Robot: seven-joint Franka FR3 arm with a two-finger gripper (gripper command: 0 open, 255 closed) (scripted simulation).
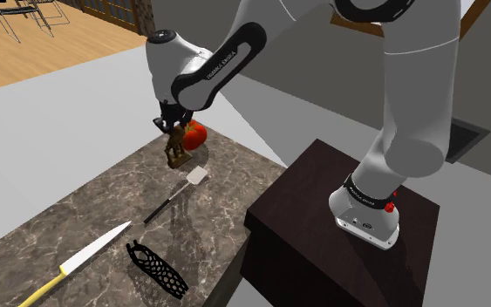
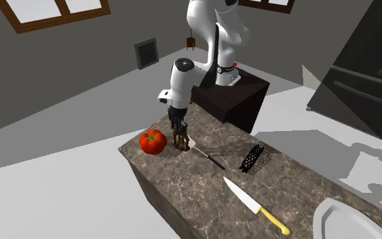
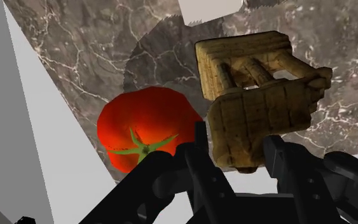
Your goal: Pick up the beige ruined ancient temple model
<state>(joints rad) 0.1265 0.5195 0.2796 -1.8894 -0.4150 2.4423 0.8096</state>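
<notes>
The tool (image 3: 238,151) is closed on the temple (image 3: 260,105). In the wrist view its two black fingers (image 3: 199,149) press on either side of the model's near end, and that clasped end is partly hidden behind them. The temple is a beige stone block with stubby columns between two slabs, and it looks tilted as seen from the tool.

In the shoulder view the temple sits straight below the tool, small and dark with shade. Its base is at or just above the counter (image 1: 78,214), and I cannot tell whether it touches the surface. The arm's wrist covers the top of the tool there, so the fingers are hard to make out.

A red tomato (image 3: 149,130) lies just beside the tool. In the second exterior view it is near the temple but apart from it. In the wrist view the tool's body hides part of it.

Beyond the temple from the tool lies a spatula (image 1: 179,192) with a thin black handle. Its white blade is cut off by the wrist view's edge.

Farther from the tool along the counter lie a black mesh piece (image 1: 158,269) and a knife (image 1: 91,253). The end of the knife's yellow handle is cut off by the shoulder view's edge.

Farthest from the tool is a pale plate (image 2: 352,217), cut off at the corner of the second exterior view.
</notes>
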